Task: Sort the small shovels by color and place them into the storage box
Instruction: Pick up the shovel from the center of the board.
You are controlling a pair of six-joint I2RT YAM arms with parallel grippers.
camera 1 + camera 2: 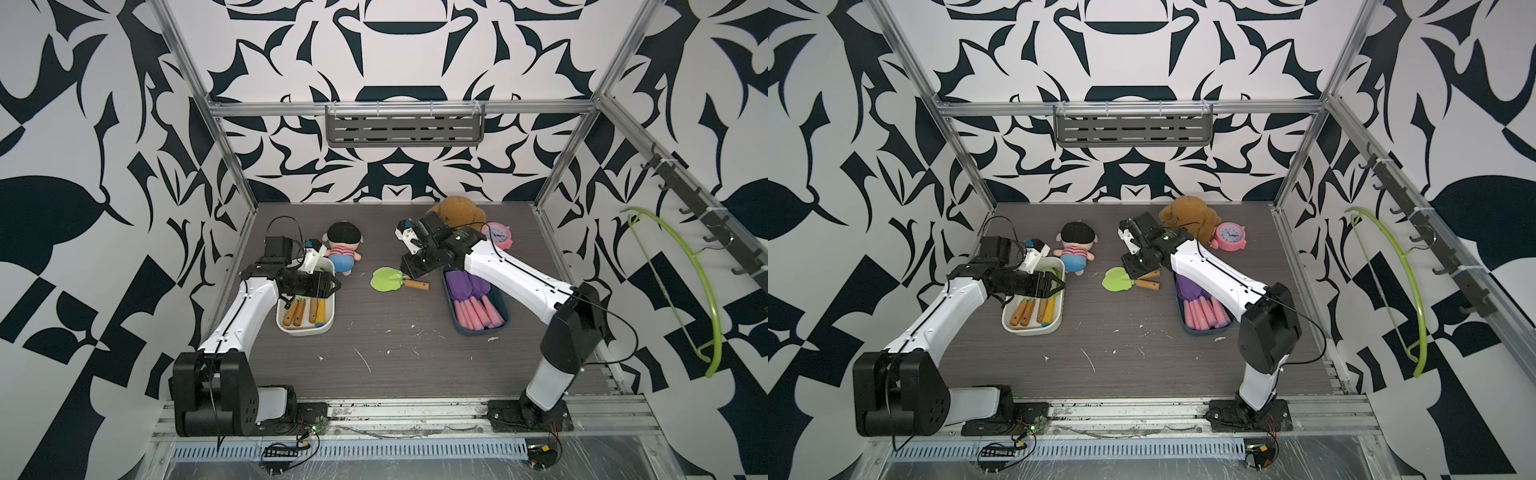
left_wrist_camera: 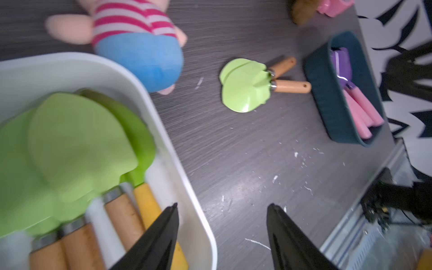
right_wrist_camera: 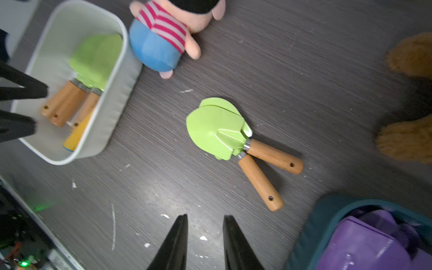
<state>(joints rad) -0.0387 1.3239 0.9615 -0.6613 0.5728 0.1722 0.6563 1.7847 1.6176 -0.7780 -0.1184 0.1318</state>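
Two green small shovels [image 3: 215, 131] with wooden handles lie overlapped on the table's middle [image 1: 388, 279]. The white storage box [image 1: 305, 331] at the left holds several green shovels [image 2: 77, 140], one with a yellow handle. A dark teal storage box [image 1: 482, 330] at the right holds purple shovels [image 1: 465, 286] with pink handles. My left gripper [image 2: 223, 205] is open and empty, straddling the white box's right rim [image 2: 163, 131]. My right gripper [image 3: 205, 216] hovers well above the table beside the loose shovels' handles, jaws narrowly open with nothing between them.
A striped-shirt doll [image 1: 343, 249] lies behind the white box. A brown plush toy [image 1: 457, 212] and a pink alarm clock [image 1: 496, 235] sit at the back right. A green hanger [image 1: 685, 282] hangs on the right wall. White scuffs mark the tabletop.
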